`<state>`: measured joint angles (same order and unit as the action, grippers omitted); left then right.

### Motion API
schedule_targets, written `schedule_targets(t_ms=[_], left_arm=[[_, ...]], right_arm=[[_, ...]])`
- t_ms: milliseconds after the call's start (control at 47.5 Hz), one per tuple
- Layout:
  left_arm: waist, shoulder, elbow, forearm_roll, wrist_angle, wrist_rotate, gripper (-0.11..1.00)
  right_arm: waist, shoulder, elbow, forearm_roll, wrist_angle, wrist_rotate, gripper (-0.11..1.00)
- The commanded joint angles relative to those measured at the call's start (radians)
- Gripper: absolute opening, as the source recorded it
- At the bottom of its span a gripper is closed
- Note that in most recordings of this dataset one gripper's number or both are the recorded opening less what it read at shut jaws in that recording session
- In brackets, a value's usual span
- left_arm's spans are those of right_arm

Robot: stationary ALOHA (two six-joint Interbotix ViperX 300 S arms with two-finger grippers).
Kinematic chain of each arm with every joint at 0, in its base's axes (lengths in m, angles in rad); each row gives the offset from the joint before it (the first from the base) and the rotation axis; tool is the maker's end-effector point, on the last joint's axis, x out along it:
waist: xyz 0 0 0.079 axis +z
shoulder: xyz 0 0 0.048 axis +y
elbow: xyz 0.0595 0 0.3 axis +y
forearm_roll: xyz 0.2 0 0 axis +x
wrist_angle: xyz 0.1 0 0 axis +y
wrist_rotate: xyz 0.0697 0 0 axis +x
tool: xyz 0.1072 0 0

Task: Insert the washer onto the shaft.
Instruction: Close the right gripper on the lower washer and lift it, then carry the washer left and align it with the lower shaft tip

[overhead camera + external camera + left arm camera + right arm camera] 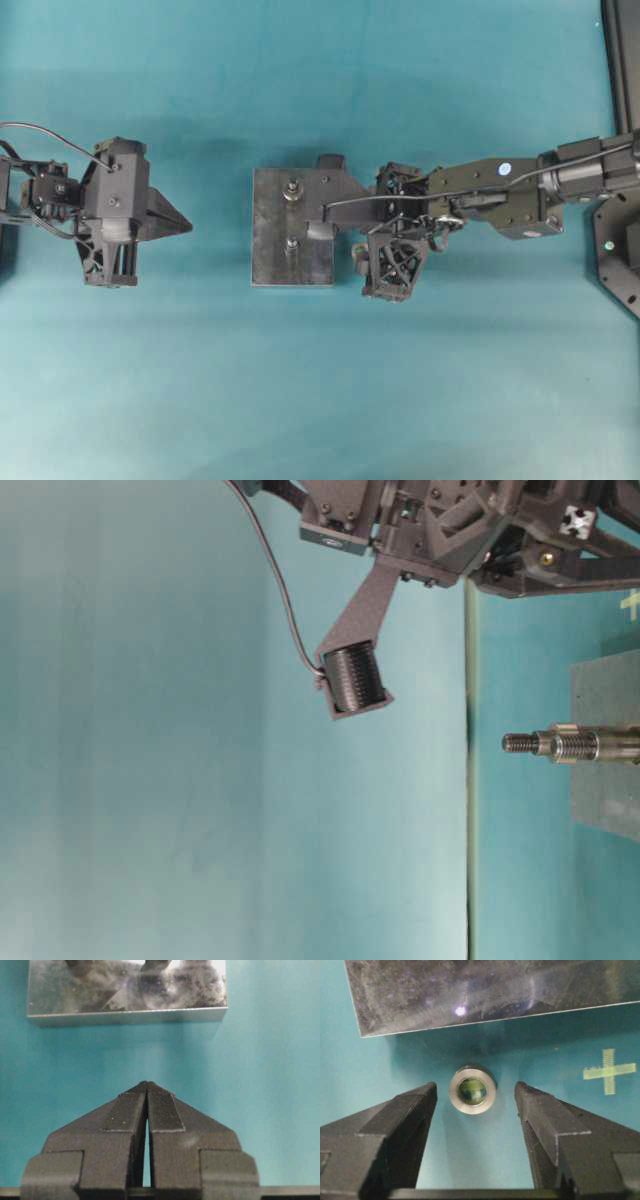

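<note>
- Teal worktop (200, 400) fills every view; a grey steel plate (290, 228) lies at its middle, carrying two upright studs.
- Shaft (555, 745): the threaded stud, seen side-on in the table-level view, bare at its tip. I cannot tell from these views which of the two studs on the plate it is.
- Washer (472, 1088): a small steel ring lying flat on the worktop, just beside the near edge of the plate. It is not yet on the shaft.
- My right hand (472, 1110) is spread wide, one finger on each side of the washer and neither touching it. Overhead, this hand (395, 245) sits at the right edge of the plate.
- My left hand (147, 1110) has its fingers pressed together with nothing between them; it rests well apart from the plate and takes no part in this step.
- Step in hand, as I judge it: the pick-up of the washer.
- To do it well, I should lower until my fingertips reach the worktop, keep the ring midway between them, and close evenly so that both pads meet the rim together.
- Risk: the ring is thin and smooth, so an off-centre squeeze may flick it aside or under the plate edge.
- Afterwards, the hole must be kept level and coaxial with the thread before lowering.
</note>
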<state>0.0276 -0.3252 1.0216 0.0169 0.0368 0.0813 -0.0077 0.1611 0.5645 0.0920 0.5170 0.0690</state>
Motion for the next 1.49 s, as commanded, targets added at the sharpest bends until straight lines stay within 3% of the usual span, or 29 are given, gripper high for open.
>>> schedule_targets(t_ms=[0, 421, 673, 1136, 1472], left_arm=[[-0.002, -0.005, -0.008, 0.002, -0.008, 0.000, 0.00], [-0.002, -0.005, -0.006, 0.000, -0.008, 0.000, 0.00], [-0.002, -0.006, -0.003, 0.002, -0.006, 0.000, 0.00], [-0.002, -0.006, -0.005, 0.002, -0.008, 0.002, 0.00], [-0.002, -0.005, -0.005, 0.002, -0.008, 0.002, 0.00]], right_arm=[[0.003, -0.009, -0.018, -0.002, -0.005, 0.011, 0.66], [0.008, 0.008, -0.020, -0.002, -0.005, 0.009, 0.64], [0.002, 0.008, -0.020, -0.003, 0.000, 0.009, 0.34], [0.015, -0.087, -0.069, -0.029, 0.044, 0.006, 0.33], [0.028, -0.077, -0.241, -0.080, 0.140, -0.040, 0.33]])
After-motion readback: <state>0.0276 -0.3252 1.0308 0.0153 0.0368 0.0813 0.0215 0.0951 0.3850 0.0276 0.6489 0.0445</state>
